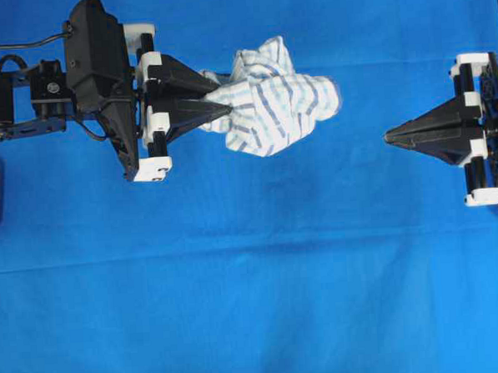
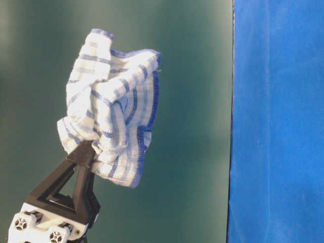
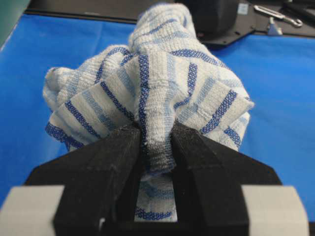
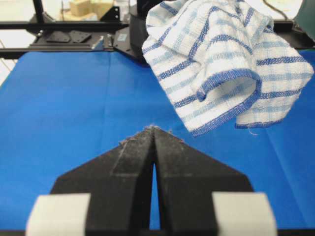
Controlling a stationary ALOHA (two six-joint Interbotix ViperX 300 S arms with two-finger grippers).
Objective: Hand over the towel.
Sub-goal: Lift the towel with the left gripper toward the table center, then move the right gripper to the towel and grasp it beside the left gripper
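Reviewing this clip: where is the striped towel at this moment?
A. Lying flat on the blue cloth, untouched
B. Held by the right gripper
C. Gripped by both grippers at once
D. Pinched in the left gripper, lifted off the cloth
D. The left gripper is shut on the bunched towel, which hangs above the blue cloth; the right gripper is shut, empty and apart from it.

Left gripper (image 1: 228, 111) jaws clamped, right gripper (image 1: 388, 135) jaws closed, tips facing
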